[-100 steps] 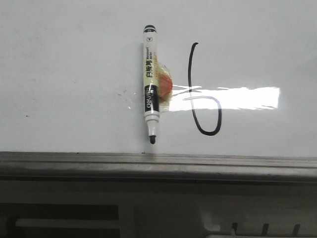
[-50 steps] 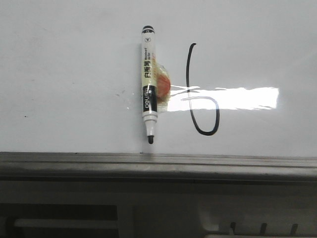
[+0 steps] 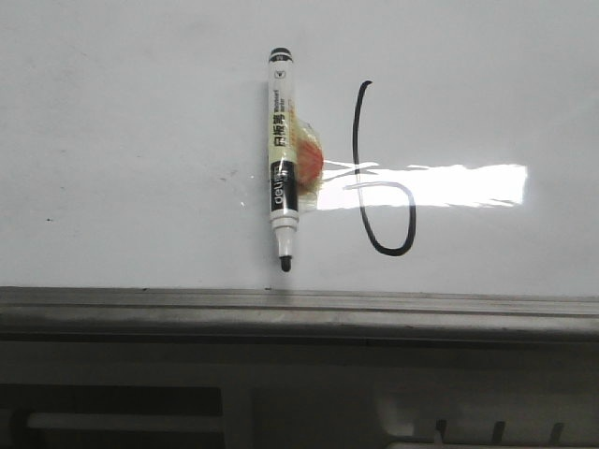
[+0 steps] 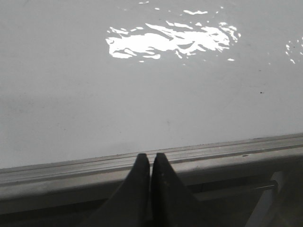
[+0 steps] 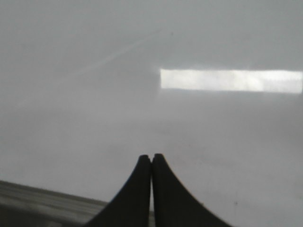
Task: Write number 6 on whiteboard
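Observation:
The number 6 [image 3: 358,140] is a thin black line on the whiteboard [image 3: 131,140], with a tall curved stem and a small loop at the bottom. A cream-and-black marker pen [image 3: 282,154] lies just left of it, uncapped, tip toward the grey edge rail [image 3: 299,311]. Neither gripper shows in the front view. My left gripper [image 4: 151,157] is shut and empty over the rail [image 4: 227,153], with the board [image 4: 71,104] beyond it. My right gripper [image 5: 151,158] is shut and empty over the bare board [image 5: 71,118].
A bright glare patch [image 3: 449,183] crosses the loop of the 6. An orange blob under clear tape [image 3: 310,161] sits against the marker's right side. A grey slotted panel [image 3: 281,402] lies in front of the rail.
The marker shows a slight shift to the left between the earliest frame and now. The 6 is unchanged.

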Robot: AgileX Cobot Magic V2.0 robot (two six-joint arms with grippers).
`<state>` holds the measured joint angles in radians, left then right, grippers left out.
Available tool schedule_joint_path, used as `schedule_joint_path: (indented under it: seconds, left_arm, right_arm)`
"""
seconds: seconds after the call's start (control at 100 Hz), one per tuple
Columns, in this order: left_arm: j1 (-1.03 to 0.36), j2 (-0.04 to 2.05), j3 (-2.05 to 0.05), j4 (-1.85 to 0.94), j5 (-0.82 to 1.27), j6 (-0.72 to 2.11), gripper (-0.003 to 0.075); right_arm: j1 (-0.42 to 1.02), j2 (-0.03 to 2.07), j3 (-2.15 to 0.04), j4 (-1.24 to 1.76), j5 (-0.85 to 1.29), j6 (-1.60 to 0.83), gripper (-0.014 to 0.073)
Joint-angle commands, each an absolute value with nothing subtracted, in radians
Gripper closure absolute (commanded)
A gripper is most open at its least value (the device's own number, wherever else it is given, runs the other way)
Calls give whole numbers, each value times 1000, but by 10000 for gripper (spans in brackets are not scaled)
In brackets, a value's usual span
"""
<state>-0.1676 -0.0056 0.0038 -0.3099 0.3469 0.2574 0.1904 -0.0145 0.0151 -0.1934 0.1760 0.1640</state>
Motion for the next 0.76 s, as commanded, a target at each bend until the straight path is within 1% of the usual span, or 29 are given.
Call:
schedule_joint_path:
  seconds: [0.0, 0.11, 0.75]
  left_arm:
    - [-170, -36, 49, -312, 309, 246, 739]
    - [-170, -36, 49, -312, 309, 246, 739]
    - [-170, -36, 49, -312, 309, 246, 739]
  right_arm:
    - [185, -27, 42, -192, 191, 164, 636]
    - [185, -27, 40, -192, 321, 164, 636]
    - [185, -29, 40, -192, 299, 164, 636]
